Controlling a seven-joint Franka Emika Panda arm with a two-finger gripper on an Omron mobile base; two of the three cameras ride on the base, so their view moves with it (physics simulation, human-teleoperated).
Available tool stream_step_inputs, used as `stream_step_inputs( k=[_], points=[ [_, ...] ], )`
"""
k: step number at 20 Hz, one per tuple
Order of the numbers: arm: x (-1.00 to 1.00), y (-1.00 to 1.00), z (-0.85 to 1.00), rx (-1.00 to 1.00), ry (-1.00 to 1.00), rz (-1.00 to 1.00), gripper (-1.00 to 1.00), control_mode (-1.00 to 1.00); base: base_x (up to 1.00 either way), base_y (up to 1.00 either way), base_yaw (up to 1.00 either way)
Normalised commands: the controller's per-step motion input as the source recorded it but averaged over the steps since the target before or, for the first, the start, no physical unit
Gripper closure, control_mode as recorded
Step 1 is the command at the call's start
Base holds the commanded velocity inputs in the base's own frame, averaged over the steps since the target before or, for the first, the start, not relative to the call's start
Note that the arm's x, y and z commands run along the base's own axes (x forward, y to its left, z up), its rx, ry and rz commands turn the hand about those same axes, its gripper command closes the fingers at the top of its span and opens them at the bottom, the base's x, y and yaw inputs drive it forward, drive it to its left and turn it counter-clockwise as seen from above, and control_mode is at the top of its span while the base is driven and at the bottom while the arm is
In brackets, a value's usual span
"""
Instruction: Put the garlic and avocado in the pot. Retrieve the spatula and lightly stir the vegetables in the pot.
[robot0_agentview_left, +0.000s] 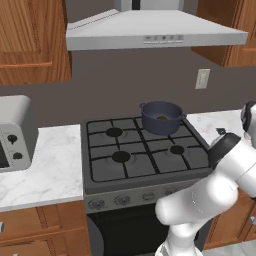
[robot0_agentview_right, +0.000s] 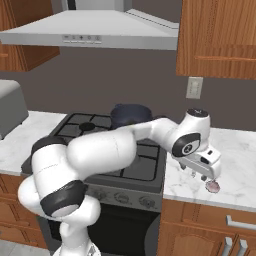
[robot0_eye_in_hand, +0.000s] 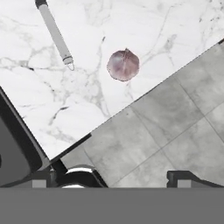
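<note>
You are looking at a simulated kitchen with wooden cabinets, a grey range hood (robot0_agentview_left: 155, 31) and a black gas stove (robot0_agentview_left: 145, 152) set between two stretches of white marble counter (robot0_agentview_right: 235, 160). The pot (robot0_agentview_left: 161, 117) is sitting on the stove's rear right burner, and a small olive-brown piece, the avocado (robot0_agentview_left: 162, 118), is showing inside it. A toaster oven (robot0_agentview_left: 15, 132) is standing on the counter to the left of the stove.

The arm is reaching out over the counter to the right of the stove, and its gripper (robot0_agentview_right: 204, 176) is hanging just above the garlic (robot0_eye_in_hand: 123, 65), which is lying near the counter's front edge. In the hand view you are seeing the garlic as a pale, pinkish rounded bulb resting on the marble, apart from the spatula (robot0_eye_in_hand: 54, 31), whose thin grey length is lying on the counter farther back from that edge. The jaws are standing wide apart with nothing between them, and they are not touching the garlic.
</note>
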Motion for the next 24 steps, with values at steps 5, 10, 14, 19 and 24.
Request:
stream_step_inputs(
  k=[5, 10, 14, 19, 24],
  points=[
    [0.03, -0.33, -0.31, 0.05, 0.00, 0.02, -1.00, -1.00, 0.00, 0.00, 0.00],
    [0.31, -0.19, -0.31, 0.05, 0.01, 0.02, -1.00, -1.00, 0.00, 0.00, 0.00],
    [0.41, -0.01, -0.23, 0.04, 0.01, 0.03, -1.00, -1.00, 0.00, 0.00, 0.00],
    [0.41, -0.22, -0.15, 0.03, 0.00, 0.03, -1.00, -1.00, 0.00, 0.00, 0.00],
    [0.14, -0.29, -0.03, 0.03, 0.00, 0.02, -1.00, -1.00, 0.00, 0.00, 0.00]
  ],
)
